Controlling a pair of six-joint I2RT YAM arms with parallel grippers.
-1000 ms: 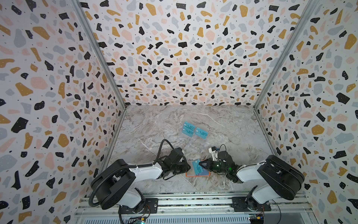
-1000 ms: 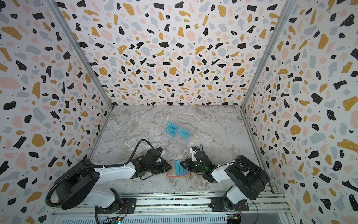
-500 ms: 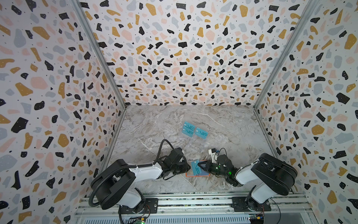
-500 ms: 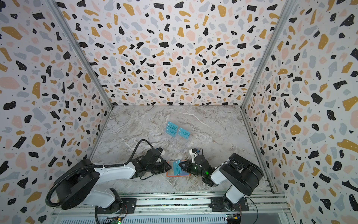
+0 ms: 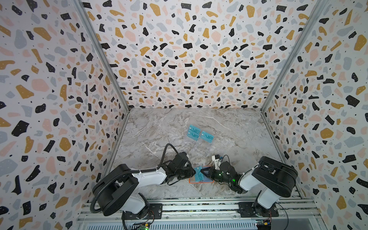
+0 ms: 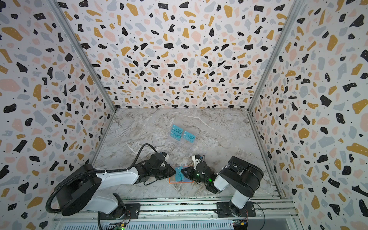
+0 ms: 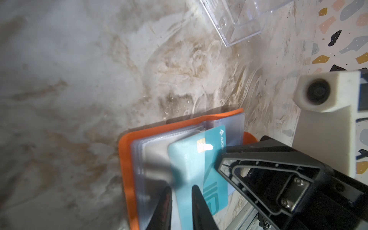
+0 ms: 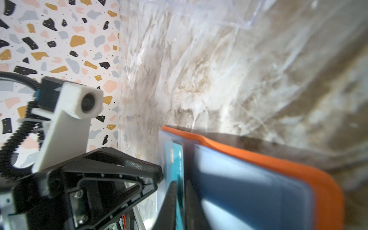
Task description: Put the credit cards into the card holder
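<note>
The left jaws are part open over a teal VIP card (image 7: 199,165). In the left wrist view one dark finger (image 7: 200,207) lies over its printed face and the other sits beside its left edge. The right jaws flank the same card from the opposite side. In the right wrist view the card runs nearly edge-on (image 8: 178,169) between their two fingers (image 8: 169,205) with only a narrow gap. I cannot tell whether they press on it or stand just clear of it.

The card is tilted up off the card holder (image 7: 127,159), with its chip end against the clear sleeves (image 7: 155,155). Whether that end is inside a sleeve I cannot tell. The holder lies open, orange cover down, with the sleeves fanned upward. In both top views it sits at the near edge of the bench (image 5: 239,139), between the two arms (image 5: 201,182) (image 6: 181,182), and both sets of jaws meet over it.

Just beyond the holder stands a clear acrylic rack (image 5: 197,148), whose near corner shows in the left wrist view (image 7: 239,20). At its far end are an overlapping pair of teal cards (image 5: 193,133) and, just beside them, a third teal card (image 5: 207,136). Whether they sit in its slots I cannot tell. Each wrist view also catches the other arm's white wrist camera (image 7: 318,93) (image 8: 85,103). Terrazzo walls (image 5: 179,59) close the bench on three sides.
</note>
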